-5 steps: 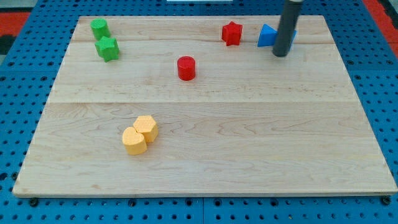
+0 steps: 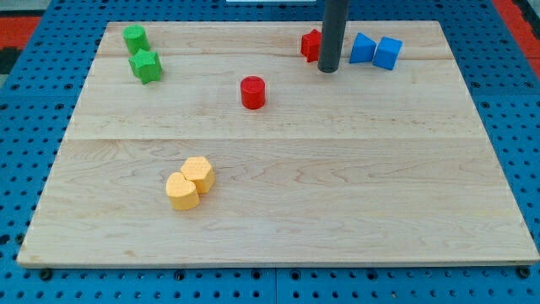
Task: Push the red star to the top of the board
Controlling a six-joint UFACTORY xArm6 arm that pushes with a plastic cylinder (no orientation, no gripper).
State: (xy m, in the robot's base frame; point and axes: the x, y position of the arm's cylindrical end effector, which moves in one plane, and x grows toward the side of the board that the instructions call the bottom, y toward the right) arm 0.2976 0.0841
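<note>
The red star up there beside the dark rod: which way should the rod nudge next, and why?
Probably a short slide toward the view's left and bottom, to get below the red star. My tip sits at the star's lower right, so pushing now would shove it sideways, not toward the board's top edge.

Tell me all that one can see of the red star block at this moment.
The red star is a small, bright red block, matte like painted wood, standing flat on the wooden board near its top edge, right of centre. Only its left part shows; the dark rod hides the rest, so the points are hard to make out. My tip sits just at its lower right, seemingly against it. The blue blocks lie apart to the view's right.
</note>
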